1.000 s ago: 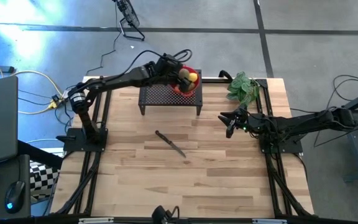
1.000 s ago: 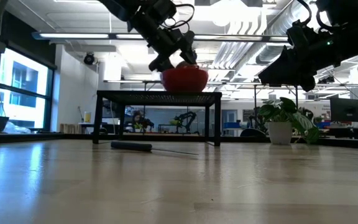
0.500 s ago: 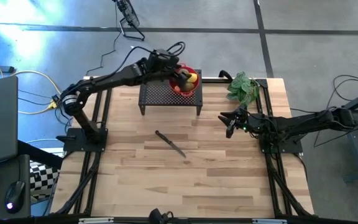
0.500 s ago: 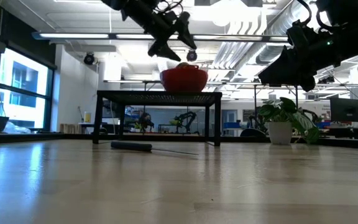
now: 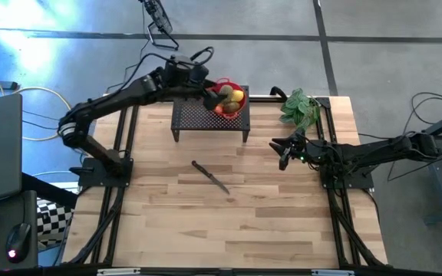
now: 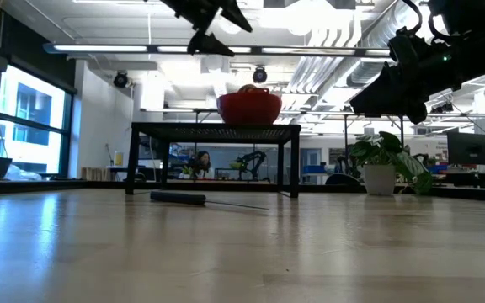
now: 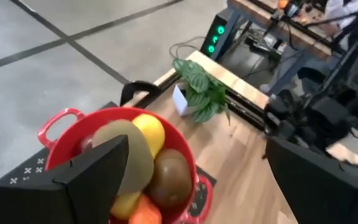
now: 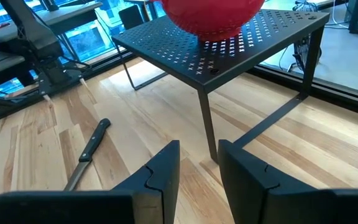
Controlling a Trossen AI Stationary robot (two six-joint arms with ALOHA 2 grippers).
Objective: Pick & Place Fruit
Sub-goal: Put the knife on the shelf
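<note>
Left claw (image 5: 203,83), upper centre-left of high view, fingers apart, empty, beside the bowl (image 5: 239,112) on the rack (image 5: 209,120). Fruit (image 5: 231,97) piled in bowl. Right claw (image 5: 284,152), centre-right, narrowly parted, empty, waiting. Advice: keep backing the open left claw up and away from the bowl, avoid rim. Left wrist view shows kiwis (image 7: 169,176); low view shows the top of one over the rim.
</note>
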